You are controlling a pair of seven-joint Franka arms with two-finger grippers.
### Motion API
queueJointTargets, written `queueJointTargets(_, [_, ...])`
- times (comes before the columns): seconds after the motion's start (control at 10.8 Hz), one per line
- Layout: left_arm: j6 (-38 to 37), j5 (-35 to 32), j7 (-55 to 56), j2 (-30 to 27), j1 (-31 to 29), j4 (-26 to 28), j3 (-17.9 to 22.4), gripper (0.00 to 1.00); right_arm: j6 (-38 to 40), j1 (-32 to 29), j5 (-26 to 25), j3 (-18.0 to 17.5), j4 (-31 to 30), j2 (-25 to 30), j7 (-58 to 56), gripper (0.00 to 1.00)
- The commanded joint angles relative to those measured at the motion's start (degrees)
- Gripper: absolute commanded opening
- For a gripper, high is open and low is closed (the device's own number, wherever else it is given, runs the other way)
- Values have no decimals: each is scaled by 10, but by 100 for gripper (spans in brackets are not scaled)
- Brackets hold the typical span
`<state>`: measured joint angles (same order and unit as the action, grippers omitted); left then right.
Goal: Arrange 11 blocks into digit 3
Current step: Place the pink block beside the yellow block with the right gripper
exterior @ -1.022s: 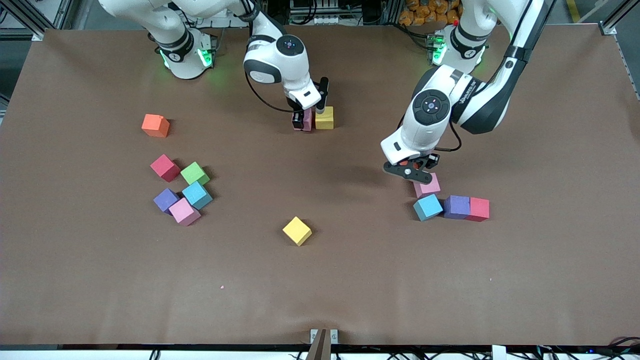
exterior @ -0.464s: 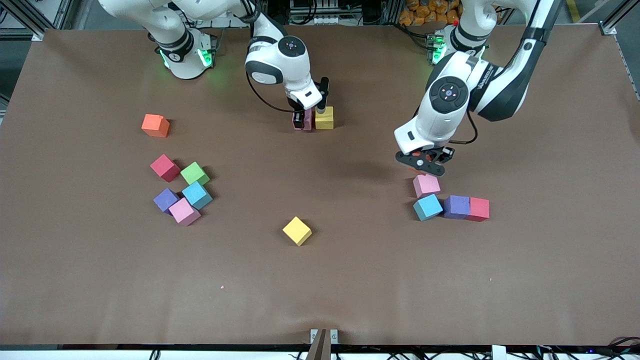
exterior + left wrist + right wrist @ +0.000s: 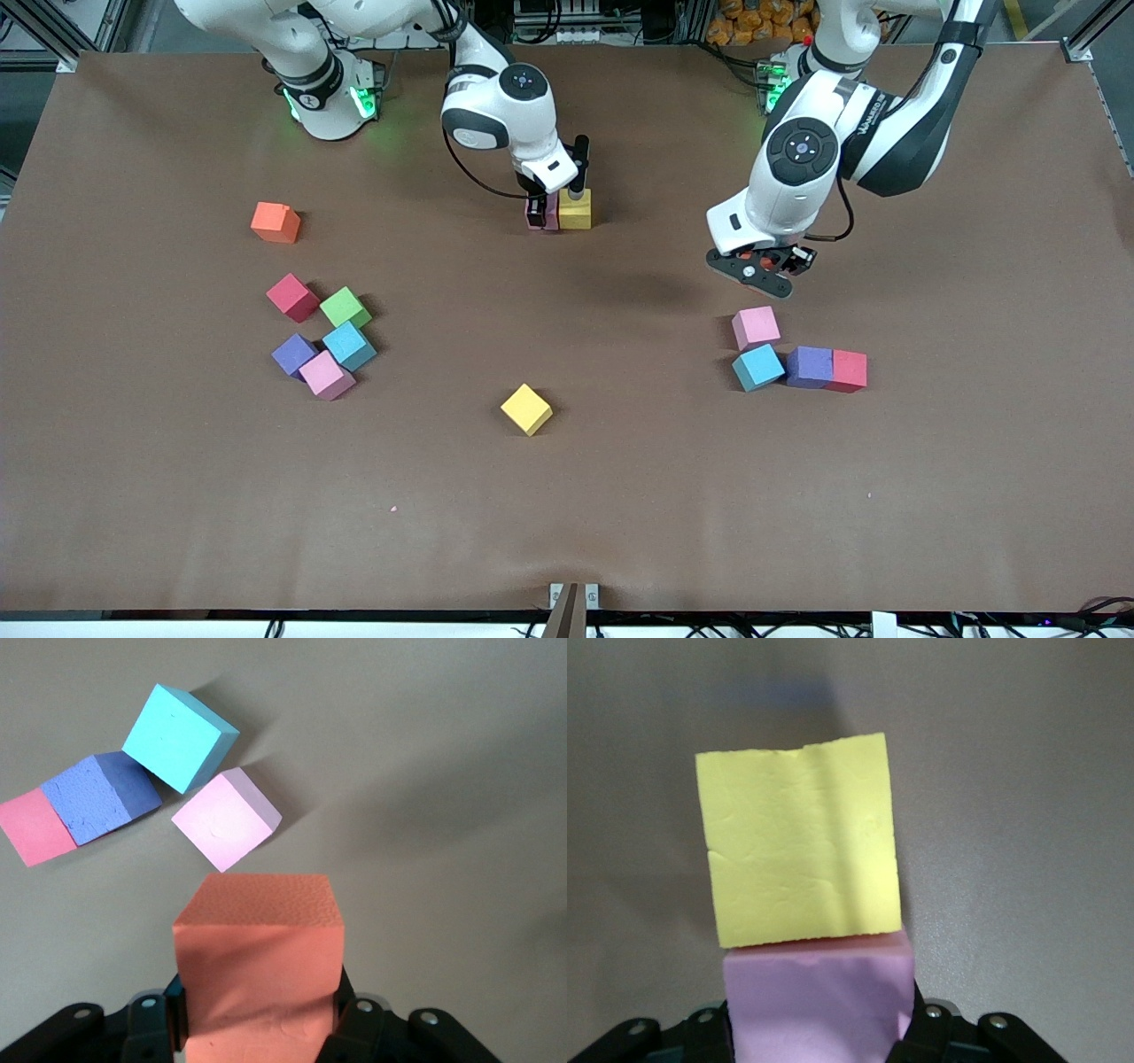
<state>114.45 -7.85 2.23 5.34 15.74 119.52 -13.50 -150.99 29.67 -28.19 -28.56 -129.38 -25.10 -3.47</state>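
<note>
My right gripper [image 3: 555, 209] is shut on a pink block [image 3: 818, 1001] that rests on the table against a yellow block [image 3: 575, 210]. My left gripper [image 3: 764, 273] is shut on an orange block [image 3: 257, 966] in the air. It hangs over bare table just beside another pink block [image 3: 756, 327]. Next to that one lie a blue block [image 3: 758, 367], a purple block [image 3: 810, 367] and a red block [image 3: 848, 370] in a row. No digit 3 shape is in view.
Toward the right arm's end lie an orange block [image 3: 275, 222] and a cluster of red [image 3: 293, 297], green [image 3: 345, 307], blue [image 3: 349, 346], purple [image 3: 294, 354] and pink [image 3: 327, 375] blocks. A lone yellow block [image 3: 526, 409] sits mid-table, nearer the camera.
My left gripper has lifted away from the pink block toward the arms' bases, still holding the orange block. My right gripper has shifted slightly toward the yellow block with its pink block.
</note>
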Motion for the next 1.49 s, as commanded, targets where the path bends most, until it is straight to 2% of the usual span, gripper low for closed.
queueJointTargets(0.0, [-12, -13, -10, -19, -6, 14, -6, 20, 4, 20, -13, 17, 16, -14, 9, 57])
queueJointTargets(0.09, [-12, -13, -11, -18, -6, 14, -7, 17, 4, 21, -13, 23, 19, -14, 9, 100])
queueJointTargets(0.46, [-12, -13, -10, -8, 1, 13, -9, 17, 10, 22, -10, 23, 19, 2, 9, 100])
queueJointTargets(0.56, [-12, -13, -10, -7, 1, 13, -10, 17, 20, 23, -10, 23, 15, 19, 9, 100])
queueJointTargets(0.74, [-12, -9, -10, -7, 3, 13, -18, 16, 95, 27, -5, 19, 10, 87, 9, 100])
queueJointTargets(0.93, [-12, -4, -9, -4, 3, 10, -43, 13, 105, 27, 2, 14, 2, 135, 9, 100])
queueJointTargets(1.11, [-12, -2, -8, -1, 3, 12, -71, 12, 166, 18, 62, 5, -1, 191, 8, 100])
queueJointTargets(1.39, [-7, 13, -9, 3, 3, 11, -103, 10, 209, -29, 109, 3, -6, 261, -55, 100])
